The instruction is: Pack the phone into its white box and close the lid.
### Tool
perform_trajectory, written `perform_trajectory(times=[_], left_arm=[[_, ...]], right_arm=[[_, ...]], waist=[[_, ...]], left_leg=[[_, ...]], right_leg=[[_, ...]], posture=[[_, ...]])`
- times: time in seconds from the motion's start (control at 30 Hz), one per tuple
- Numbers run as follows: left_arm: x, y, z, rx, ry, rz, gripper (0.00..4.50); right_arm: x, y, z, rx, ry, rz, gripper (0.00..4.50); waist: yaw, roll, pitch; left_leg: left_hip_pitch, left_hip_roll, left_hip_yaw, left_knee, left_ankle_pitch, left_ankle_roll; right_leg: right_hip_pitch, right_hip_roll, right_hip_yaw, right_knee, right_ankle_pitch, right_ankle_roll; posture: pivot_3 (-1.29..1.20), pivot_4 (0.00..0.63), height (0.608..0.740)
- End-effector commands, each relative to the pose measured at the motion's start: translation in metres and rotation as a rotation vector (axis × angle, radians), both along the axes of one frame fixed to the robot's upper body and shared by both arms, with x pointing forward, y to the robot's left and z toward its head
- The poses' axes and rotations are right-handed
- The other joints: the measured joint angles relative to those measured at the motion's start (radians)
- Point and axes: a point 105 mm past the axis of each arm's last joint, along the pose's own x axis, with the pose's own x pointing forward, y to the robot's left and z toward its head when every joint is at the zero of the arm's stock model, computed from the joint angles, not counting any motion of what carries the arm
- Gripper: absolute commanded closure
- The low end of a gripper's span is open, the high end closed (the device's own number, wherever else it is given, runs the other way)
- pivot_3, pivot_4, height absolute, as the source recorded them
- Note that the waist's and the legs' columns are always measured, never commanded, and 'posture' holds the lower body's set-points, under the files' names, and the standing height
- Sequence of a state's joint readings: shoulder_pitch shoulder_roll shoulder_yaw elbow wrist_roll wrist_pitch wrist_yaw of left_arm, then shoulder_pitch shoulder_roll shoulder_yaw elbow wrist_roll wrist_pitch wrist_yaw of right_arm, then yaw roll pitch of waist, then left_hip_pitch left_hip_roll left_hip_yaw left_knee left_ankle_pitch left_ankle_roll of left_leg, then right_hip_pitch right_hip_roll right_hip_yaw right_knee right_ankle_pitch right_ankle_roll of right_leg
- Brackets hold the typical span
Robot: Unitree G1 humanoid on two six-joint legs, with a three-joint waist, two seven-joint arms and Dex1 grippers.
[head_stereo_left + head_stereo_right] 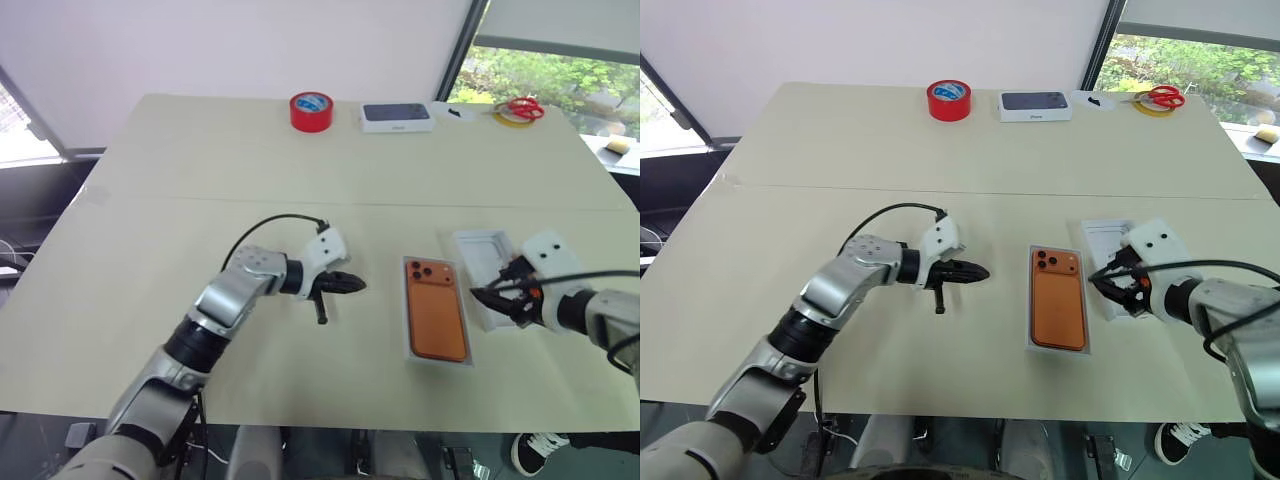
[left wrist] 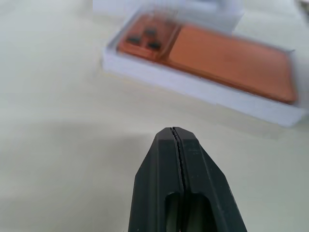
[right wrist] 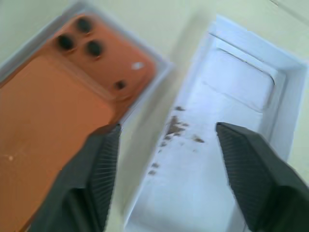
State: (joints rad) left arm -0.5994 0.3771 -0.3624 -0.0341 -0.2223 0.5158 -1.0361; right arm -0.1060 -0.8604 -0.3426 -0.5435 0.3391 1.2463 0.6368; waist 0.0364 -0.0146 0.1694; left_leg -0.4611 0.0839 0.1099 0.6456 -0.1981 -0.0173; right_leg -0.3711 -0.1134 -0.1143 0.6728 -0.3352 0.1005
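One slim orange smartphone (image 1: 437,310) lies in a shallow white cardboard tray (image 1: 410,350); the rimmed white lid (image 1: 481,262) sits at three o'clock. Left claw (image 1: 352,284) together, right claw (image 1: 490,300) apart, empty.

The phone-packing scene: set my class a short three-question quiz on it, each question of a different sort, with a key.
1. True or false: the phone already lies inside the white box.
2. Multiple choice: the lid lies
A. shut on the box
B. open side up on the table, beside the box, on the right claw's side
C. by the red tape roll
3. Fill in: the left claw is ____, while the right claw is ____.

Key:
1. True; it lies camera side up.
2. B
3. shut; open, its fingers spread above the lid's near end.
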Motion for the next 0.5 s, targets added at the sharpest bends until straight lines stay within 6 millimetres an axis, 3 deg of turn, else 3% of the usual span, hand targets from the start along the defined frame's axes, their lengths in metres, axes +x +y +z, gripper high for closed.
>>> perform_trajectory(times=[0.03,0.2,0.5], left_arm=[[-0.012,0.011,0.02,-0.043,-0.101,-0.097,4.5],[-0.026,0.026,0.012,0.018,-0.147,-0.171,4.5],[-0.03,0.024,0.006,0.023,-0.15,-0.179,4.5]], right_arm=[[0.007,-0.007,0.001,0.055,0.016,-0.055,1.18],[0.016,-0.008,-0.004,0.07,0.061,-0.07,1.18],[0.033,0.001,-0.015,0.069,0.186,-0.084,1.18]], waist=[[0.001,0.0,0.0],[0.0,0.001,0.0],[-0.002,0.001,0.0]], left_leg=[[0.0,0.0,0.0,0.0,0.0,0.0],[0.0,0.0,0.002,0.0,0.0,0.0],[0.0,0.0,0.004,0.0,0.0,0.0]], right_leg=[[0.0,0.0,0.0,0.0,0.0,0.0],[0.0,0.0,0.0,0.0,0.0,0.0],[-0.001,0.0,0.0,0.001,0.0,0.0]], posture=[[0.0,0.15,0.73],[0.0,0.15,0.73],[0.0,0.15,0.73]])
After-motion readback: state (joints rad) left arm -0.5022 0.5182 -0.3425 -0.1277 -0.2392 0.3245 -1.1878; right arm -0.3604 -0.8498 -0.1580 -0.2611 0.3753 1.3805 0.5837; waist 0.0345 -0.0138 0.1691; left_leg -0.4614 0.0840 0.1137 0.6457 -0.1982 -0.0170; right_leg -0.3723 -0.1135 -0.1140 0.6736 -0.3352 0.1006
